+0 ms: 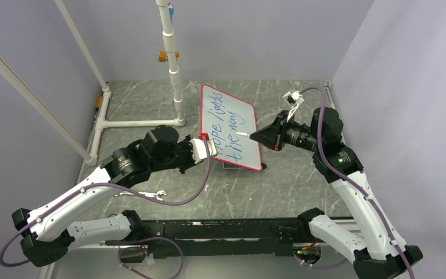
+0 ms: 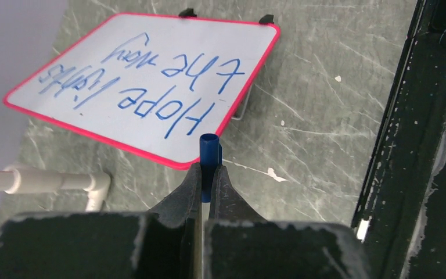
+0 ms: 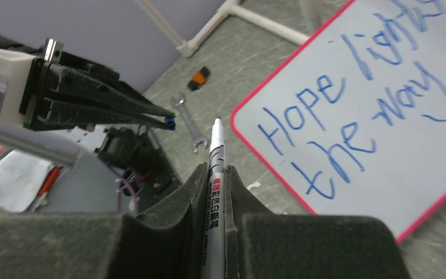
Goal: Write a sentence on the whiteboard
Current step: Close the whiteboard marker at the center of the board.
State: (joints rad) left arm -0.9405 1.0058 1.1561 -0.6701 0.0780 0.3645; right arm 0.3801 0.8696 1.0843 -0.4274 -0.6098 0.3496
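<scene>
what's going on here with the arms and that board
The sentence, "Hope lights the way", is already on the whiteboard in blue. The right arm's fingers are shut on the uncapped marker, its tip off the board. The left arm's fingers are shut on the blue cap, held close to that tip, so recapping probably comes next.

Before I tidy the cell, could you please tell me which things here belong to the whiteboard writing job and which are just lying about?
Job in hand: whiteboard, sentence, marker, blue marker cap.
Lying about: wrench, small orange-and-black item, white pipe frame.
</scene>
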